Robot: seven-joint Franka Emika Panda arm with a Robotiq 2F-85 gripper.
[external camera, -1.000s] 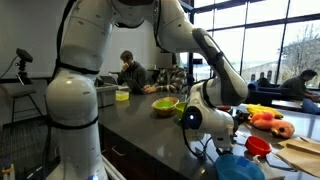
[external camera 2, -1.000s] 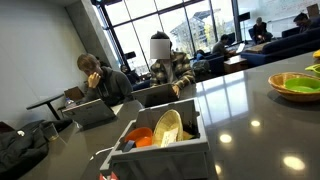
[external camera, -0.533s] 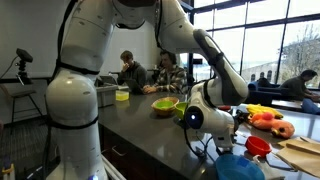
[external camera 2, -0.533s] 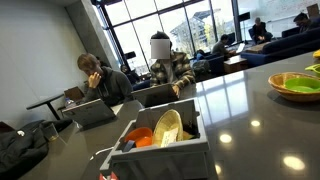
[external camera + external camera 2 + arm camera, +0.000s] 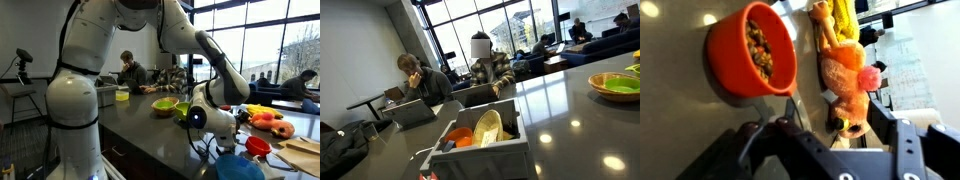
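The pincer hung wide and empty over the counter. The red cup stood just ahead, beside an orange plush toy. This looked like the approach; a grasp would next need the pincer lined up on the cup's handle.

Exterior views sit low by the counter, sharing the green bowl; wrist view hangs close above the red bowl.

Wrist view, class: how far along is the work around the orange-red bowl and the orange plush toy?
Done: the hand hangs low over the counter, above the orange-red bowl and the orange plush toy. In hand: its jaws stand apart with nothing between them, the toy's end nearest. Left: any grip or lift; bowl and toy both lie on the counter, neither gripped.
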